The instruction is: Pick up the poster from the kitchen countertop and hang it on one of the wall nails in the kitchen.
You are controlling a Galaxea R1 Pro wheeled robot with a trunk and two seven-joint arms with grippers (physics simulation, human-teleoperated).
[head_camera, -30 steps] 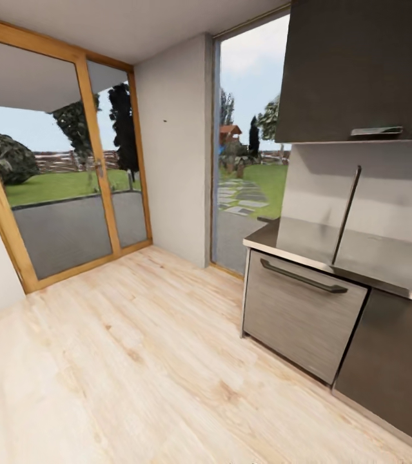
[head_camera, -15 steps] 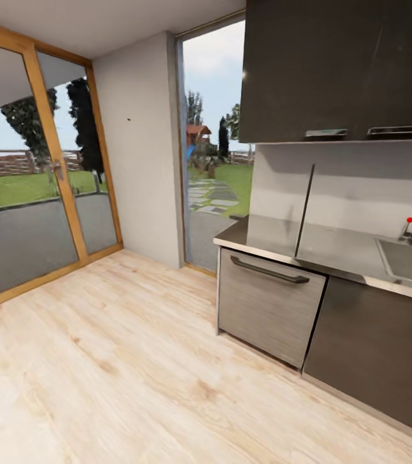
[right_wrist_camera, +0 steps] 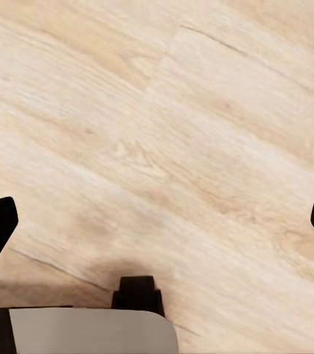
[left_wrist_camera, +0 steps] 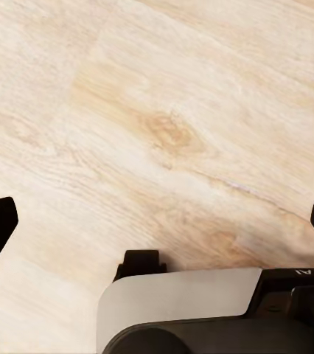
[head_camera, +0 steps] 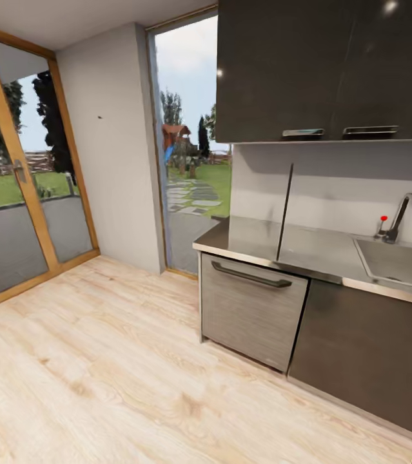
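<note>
**Robot in kitchen, both hands empty over the floor**

Poster (head_camera: 285,211) stands on the desk (head_camera: 322,252), seen edge-on as a thin dark line, upright near the front edge of the desk. Can't read its face from this angle.

Sink (head_camera: 396,261) is set into the desk further along from the poster, chrome tap (head_camera: 402,216) at its back edge. Dark upper cabinets (head_camera: 322,71) hang above the poster. Under the desk near the poster: brushed-metal front with a long bar handle (head_camera: 251,276).

One wall nail (head_camera: 99,118) shows as a tiny dark dot on the grey wall panel, well apart from the poster, past the tall window (head_camera: 189,148). Wood-framed glass door (head_camera: 19,174) sits on the nail's far side from the desk.

Left hand (left_wrist_camera: 157,225): fingers wide apart, nothing between them, light wood floor (left_wrist_camera: 164,110) below.

Right hand (right_wrist_camera: 157,225): fingers also wide apart, empty, same floor planks under it.
</note>
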